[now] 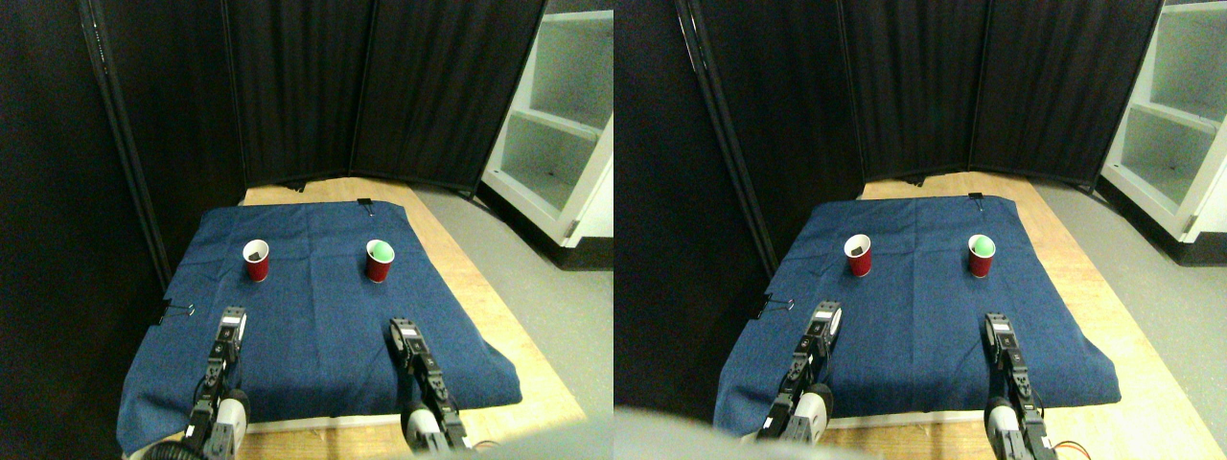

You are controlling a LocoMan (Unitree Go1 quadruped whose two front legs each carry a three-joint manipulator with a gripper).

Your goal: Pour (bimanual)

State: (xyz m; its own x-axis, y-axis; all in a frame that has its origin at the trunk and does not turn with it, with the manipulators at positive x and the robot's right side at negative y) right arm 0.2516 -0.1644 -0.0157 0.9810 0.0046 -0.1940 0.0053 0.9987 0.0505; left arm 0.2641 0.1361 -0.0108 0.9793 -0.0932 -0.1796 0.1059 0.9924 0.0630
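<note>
Clearly both light cups, left cup [256, 260] and right cup [380, 260], could tip if nudged; jaws' state unreadable.

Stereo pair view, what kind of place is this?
Likely a lab test area: black curtain panels as a backdrop, a blue cloth clipped over a wooden table, and two red cups set out.

A cloth [326, 316] lies spread over a table [479, 287], with two cups standing upright on it, well apart: one cup [256, 260] to the left and the other cup [380, 261] to the right. Nearer the robot, the left gripper [231, 319] sits before the left-hand cup and the right gripper [401, 332] before the right-hand cup, both apart from them. Behind the table hangs a black curtain [364, 86], with a shelf unit [561, 125] off to the right.
</note>
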